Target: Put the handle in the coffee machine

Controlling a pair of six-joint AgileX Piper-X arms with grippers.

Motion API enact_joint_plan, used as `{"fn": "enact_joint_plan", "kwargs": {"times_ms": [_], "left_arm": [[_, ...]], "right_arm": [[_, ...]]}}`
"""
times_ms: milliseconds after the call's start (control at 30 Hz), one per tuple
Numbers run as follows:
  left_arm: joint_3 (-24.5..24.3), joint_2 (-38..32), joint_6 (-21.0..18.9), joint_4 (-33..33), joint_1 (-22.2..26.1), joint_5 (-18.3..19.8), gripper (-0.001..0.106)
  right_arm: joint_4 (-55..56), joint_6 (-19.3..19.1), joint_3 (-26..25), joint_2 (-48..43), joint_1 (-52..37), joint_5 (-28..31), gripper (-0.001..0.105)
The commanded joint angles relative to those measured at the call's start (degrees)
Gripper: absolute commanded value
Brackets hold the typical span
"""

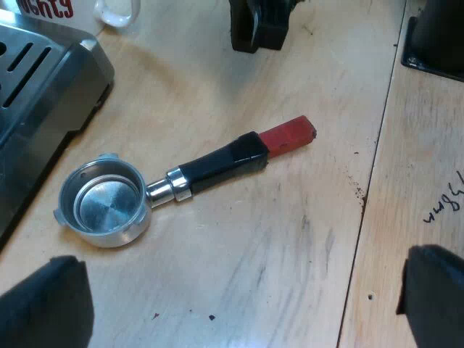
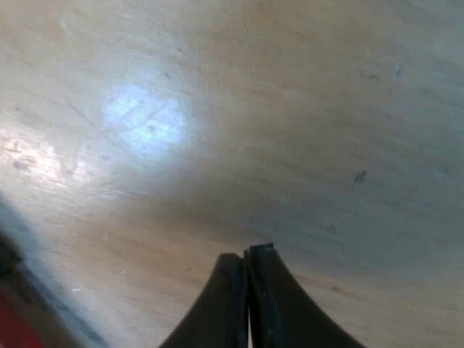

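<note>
Starting on the left: the left gripper (image 1: 239, 297) hangs over the wooden table (image 1: 275, 239) with its two black fingers (image 1: 45, 304) spread wide apart and nothing between them, nothing in its grasp at all. Right under it lies the holder (image 1: 185, 180), loose and flat on the wood. Its round metal basket (image 1: 105, 204) faces up and sits just beside the foot of the espresso machine (image 1: 40, 87), close but, as far as I can see, not touching. From there the dark handle runs out slantwise away from the machine, and its red end (image 1: 288, 135) rests on the bare boards, well clear of everything. So the holder is on the table, not locked in. Past the machine's corner stands a white mug (image 1: 116, 10) with red lettering, and there's some dark scribble on the neighbouring board. Now over to the right: the right gripper (image 2: 246, 255) is closed up tight, finger against finger, gripping nothing, and it hovers low over a plain stretch of pale table (image 2: 290, 109) with a bright patch of light on the wood.
</note>
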Motion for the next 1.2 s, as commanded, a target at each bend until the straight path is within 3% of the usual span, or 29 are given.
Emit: {"fn": "enact_joint_plan", "kwargs": {"times_ms": [33, 167, 200, 300, 500, 900, 1033, 1200], "left_arm": [[-0.11, 0.09, 0.01, -1.05, -0.29, 0.46, 0.088], [-0.11, 0.09, 0.01, -0.92, -0.29, 0.46, 0.088], [-0.11, 0.09, 0.01, -0.91, -0.29, 0.46, 0.088], [-0.11, 0.09, -0.66, -0.91, -0.29, -0.28, 0.088], [-0.11, 0.09, -0.66, -0.46, -0.29, -1.31, 0.088], [-0.11, 0.09, -0.66, 1.62, -0.29, -1.31, 0.088], [-0.11, 0.09, -2.57, 5.38, -0.29, -5.23, 0.088], [-0.48, -0.87, -3.42, 7.27, -0.29, -5.66, 0.088]], "right_arm": [[0.60, -2.11, 0.09, 0.59, 0.09, -1.26, 0.000], [0.38, -3.29, 0.09, 0.90, 0.09, -1.93, 0.000], [-1.18, -10.41, 0.09, 2.83, 2.52, -3.11, 0.000], [-2.89, -11.20, 0.09, 4.52, 5.32, -2.26, 0.000], [-3.64, -10.95, 0.09, 8.01, 9.75, -1.30, 0.000], [-7.97, -5.66, 0.09, 13.05, 16.11, -1.24, 0.000], [-8.12, -2.98, 0.09, 13.05, 18.36, -4.15, 0.000], [-8.12, -0.95, -0.15, 13.05, 23.17, -4.15, 0.000]]}}
